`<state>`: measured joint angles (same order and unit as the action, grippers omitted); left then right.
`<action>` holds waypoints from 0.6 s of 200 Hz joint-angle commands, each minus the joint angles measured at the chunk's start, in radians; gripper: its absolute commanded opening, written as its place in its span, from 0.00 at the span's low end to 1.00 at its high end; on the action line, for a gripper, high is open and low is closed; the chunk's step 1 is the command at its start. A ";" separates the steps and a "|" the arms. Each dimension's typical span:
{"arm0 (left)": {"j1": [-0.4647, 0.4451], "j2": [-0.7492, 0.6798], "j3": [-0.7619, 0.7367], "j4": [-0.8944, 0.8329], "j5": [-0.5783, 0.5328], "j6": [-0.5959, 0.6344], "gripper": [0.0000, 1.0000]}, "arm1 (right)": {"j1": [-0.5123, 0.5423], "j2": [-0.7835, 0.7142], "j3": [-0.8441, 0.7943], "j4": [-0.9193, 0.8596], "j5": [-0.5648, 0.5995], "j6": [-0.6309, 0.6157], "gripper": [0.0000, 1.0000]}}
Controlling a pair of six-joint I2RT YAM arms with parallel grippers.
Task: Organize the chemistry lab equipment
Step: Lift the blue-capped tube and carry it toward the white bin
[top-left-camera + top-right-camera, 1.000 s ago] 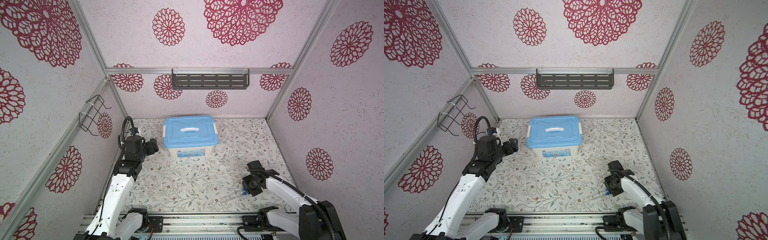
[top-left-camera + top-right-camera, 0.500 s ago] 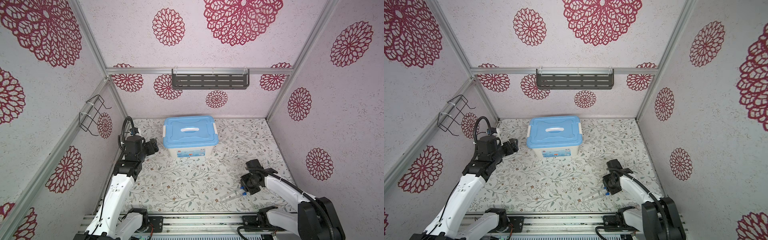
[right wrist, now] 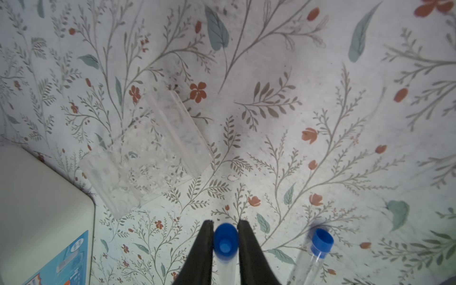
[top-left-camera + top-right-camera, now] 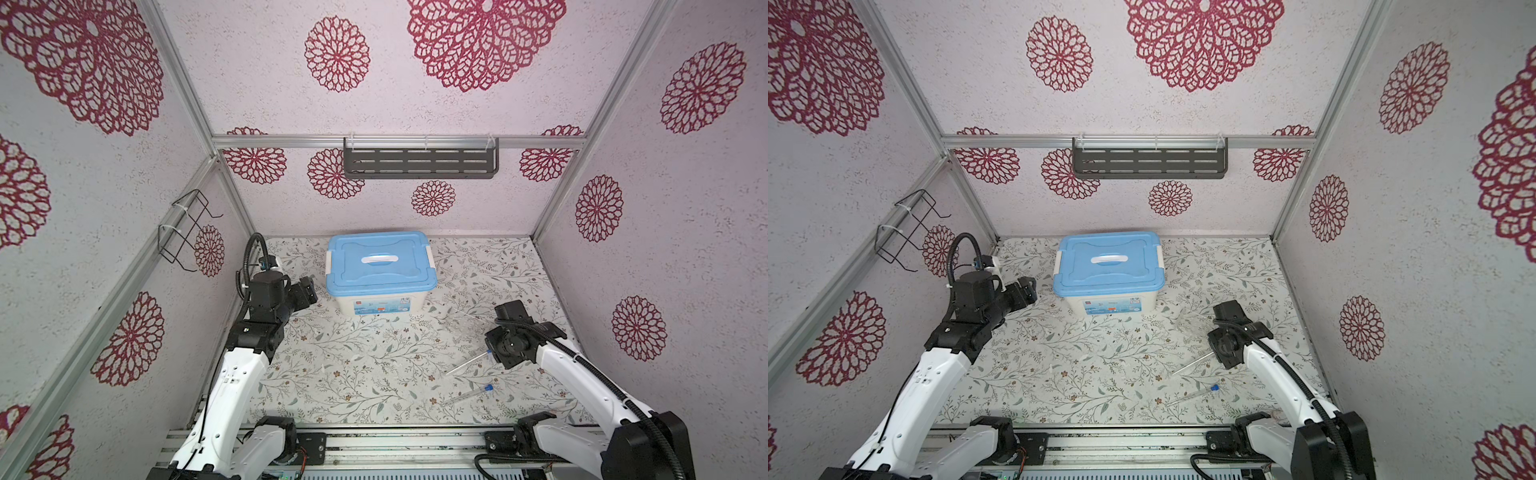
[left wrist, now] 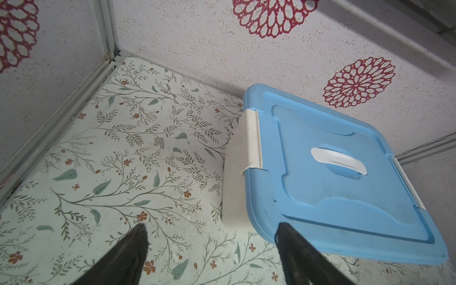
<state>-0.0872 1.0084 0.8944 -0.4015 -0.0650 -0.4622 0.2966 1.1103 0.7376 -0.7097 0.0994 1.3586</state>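
The left hand (image 4: 308, 286) hangs released beside the left end of the white bin (image 4: 345, 300), its 2 fingers spread wide over bare tabletop (image 4: 353, 365) and gripping nothing. The bin's blue lid (image 5: 333, 197) is on, with the white side latch (image 5: 251, 140) folded down. If the equipment is meant to go inside, any carry toward it would likely end against a closed lid.

Right of the bin, the clear rack (image 3: 148, 153) lies on the tabletop with nothing bracing it. It nearly vanishes against the floral print. It looks light, so a tube pressed into it off-centre could shove or tip it. The left hand is well apart from it and could not steady it from where it is.

Further right, the right hand (image 3: 225, 223) is clenched on 1 blue-capped tube (image 4: 467, 363), pinching it just at the cap (image 3: 225, 240). The long clear body reaches out from the grip at a slant toward the tabletop. Whether its far tip touches the surface cannot be told. With the hold at 1 end on smooth round plastic, the tube could swing or slip between the fingers during a lift. A low carry could also drag its tip.

The other tube (image 4: 465, 397) lies loose near the front edge, near the held one. A careless sweep of the arm or of the dangling tube could set it rolling toward the rail
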 commanded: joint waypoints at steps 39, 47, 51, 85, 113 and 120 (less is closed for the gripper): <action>-0.007 -0.007 -0.007 0.026 -0.006 -0.009 0.85 | 0.010 -0.022 0.141 -0.121 0.151 -0.110 0.23; -0.007 -0.008 -0.007 0.026 -0.008 -0.009 0.85 | 0.012 -0.023 0.154 -0.129 0.163 -0.122 0.23; -0.007 -0.008 -0.006 0.026 -0.007 -0.010 0.85 | 0.012 -0.022 0.159 -0.135 0.168 -0.126 0.23; -0.006 -0.011 -0.005 0.025 -0.010 -0.007 0.85 | 0.013 -0.016 0.225 -0.144 0.204 -0.214 0.22; -0.008 -0.015 -0.006 0.025 -0.011 -0.006 0.85 | 0.016 0.015 0.291 -0.155 0.218 -0.299 0.21; -0.008 -0.016 -0.006 0.024 -0.010 -0.006 0.85 | 0.018 0.024 0.305 -0.164 0.218 -0.308 0.21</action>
<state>-0.0872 1.0080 0.8948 -0.4015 -0.0654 -0.4652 0.3061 1.1164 0.9806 -0.8249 0.2611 1.1313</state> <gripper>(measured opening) 0.851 0.216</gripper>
